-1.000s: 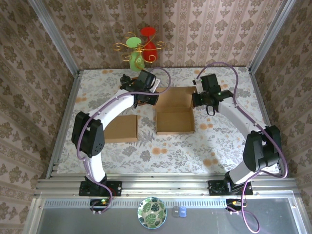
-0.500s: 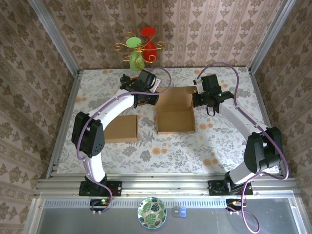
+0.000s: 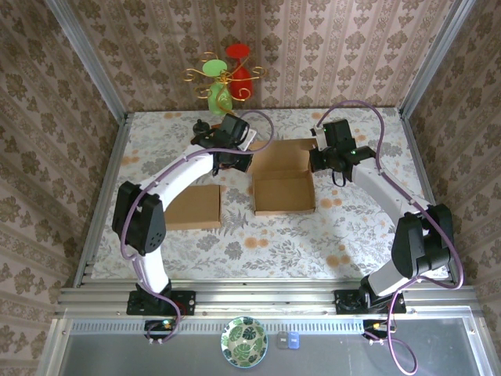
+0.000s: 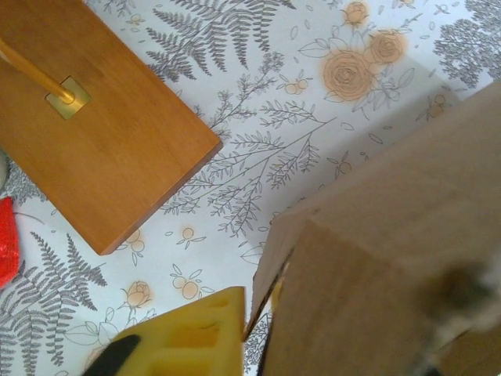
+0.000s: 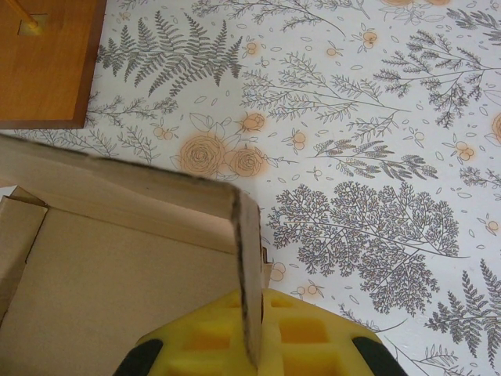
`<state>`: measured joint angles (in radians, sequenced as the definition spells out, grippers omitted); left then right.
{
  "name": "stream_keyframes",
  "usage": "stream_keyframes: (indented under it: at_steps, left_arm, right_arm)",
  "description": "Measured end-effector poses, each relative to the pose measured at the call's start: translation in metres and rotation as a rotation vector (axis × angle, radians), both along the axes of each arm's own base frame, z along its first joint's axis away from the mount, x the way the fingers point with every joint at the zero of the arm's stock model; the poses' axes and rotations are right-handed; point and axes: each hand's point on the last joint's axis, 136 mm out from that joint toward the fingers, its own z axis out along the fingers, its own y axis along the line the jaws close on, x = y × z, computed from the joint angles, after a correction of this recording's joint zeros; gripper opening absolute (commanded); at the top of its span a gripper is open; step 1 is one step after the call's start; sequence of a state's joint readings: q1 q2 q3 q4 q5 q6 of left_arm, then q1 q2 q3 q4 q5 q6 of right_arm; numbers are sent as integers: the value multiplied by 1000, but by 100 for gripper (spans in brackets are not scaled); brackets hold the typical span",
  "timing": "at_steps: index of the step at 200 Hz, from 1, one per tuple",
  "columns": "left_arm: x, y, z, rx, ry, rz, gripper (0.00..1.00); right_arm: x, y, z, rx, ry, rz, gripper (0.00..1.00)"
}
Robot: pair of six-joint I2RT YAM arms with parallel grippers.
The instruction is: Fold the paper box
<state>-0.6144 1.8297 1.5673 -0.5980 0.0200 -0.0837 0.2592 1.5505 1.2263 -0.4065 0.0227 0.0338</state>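
**Folding the open box, both arms at its back corners**

Over the last second the paper box [image 3: 284, 194] has slid slightly to the right. It sits about mid-table, tray open and rear flap [image 3: 282, 154] standing up. The left arm's elbow has swung outward with that shift.

The right gripper [image 3: 317, 160] has stayed clamped on the box's right side wall. From the wrist, the cardboard edge [image 5: 249, 298] runs straight down between its yellow pads [image 5: 196, 337].

The left gripper [image 3: 237, 159] is at the back left corner and has been narrowing. One yellow pad [image 4: 196, 337] sits against a flap [image 4: 376, 266], but I can't tell whether it has truly pinched the card yet.

To my eye this is folding, not repositioning: the walls already stand up, and the lid is not yet brought over. A flat cardboard blank [image 3: 194, 207] lies untouched to the left.
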Motion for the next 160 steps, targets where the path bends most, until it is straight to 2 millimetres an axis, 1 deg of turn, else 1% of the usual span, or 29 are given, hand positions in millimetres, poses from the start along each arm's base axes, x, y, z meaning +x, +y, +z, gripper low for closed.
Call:
stream_keyframes:
  at_steps: [27, 53, 81, 108, 137, 160]
  left_arm:
    - [-2, -5, 1, -20, 5, -21, 6]
    - [-2, -6, 1, -27, 9, -24, 0]
    - [-4, -9, 2, -32, 12, -18, 0]
    - [-4, -19, 4, -53, -15, -4, 0]
    - [-9, -29, -7, -96, -50, 7, 0]
    - [-9, -34, -8, -140, -91, 16, 0]
  right_arm:
    - [0, 1, 0, 2, 1, 3, 0]
    - [0, 1, 0, 13, 4, -10, 0]
    - [-1, 2, -4, 36, 7, -46, 0]
    - [-7, -2, -8, 73, -23, -108, 0]
    - [-17, -6, -10, 153, -75, -171, 0]
    - [-20, -8, -13, 202, -116, -203, 0]
